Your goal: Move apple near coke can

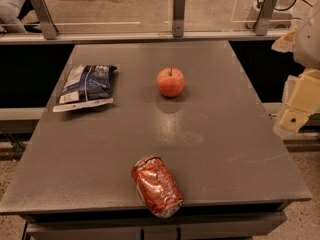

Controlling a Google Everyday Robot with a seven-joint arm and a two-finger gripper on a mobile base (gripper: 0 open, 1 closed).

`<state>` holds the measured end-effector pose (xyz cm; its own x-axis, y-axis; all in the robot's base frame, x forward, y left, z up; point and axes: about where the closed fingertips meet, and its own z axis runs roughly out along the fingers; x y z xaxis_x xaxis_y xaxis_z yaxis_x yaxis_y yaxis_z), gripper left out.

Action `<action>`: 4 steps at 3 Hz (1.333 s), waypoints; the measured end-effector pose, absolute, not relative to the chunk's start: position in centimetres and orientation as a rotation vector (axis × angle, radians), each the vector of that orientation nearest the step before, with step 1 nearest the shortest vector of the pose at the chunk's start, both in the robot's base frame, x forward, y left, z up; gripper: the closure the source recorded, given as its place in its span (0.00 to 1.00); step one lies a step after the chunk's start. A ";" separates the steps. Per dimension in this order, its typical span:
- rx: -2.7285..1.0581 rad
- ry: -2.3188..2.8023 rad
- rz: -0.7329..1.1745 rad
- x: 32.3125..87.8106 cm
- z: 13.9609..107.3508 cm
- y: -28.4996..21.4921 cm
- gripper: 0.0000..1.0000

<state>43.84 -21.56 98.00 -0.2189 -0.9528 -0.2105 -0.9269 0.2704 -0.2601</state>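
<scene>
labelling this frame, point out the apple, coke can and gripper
apple [170, 82]: camera view, middle of its red skin
coke can [156, 185]: camera view, middle of its dented side
gripper [300, 104]: camera view, pale body at the right edge, beside the table

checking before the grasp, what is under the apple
The apple rests directly on the grey table; its contact spot is hidden by the fruit. The gripper is beyond the table's right side, away from it.

The claw — at the right edge — is partly cut off.
</scene>
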 end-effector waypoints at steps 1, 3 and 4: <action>-1.717 2.221 -0.112 43.9 98.0 -21.6 0.00; -1.819 2.028 -0.028 50.2 98.0 -15.3 0.00; -1.874 1.942 0.081 53.2 96.4 -10.2 0.00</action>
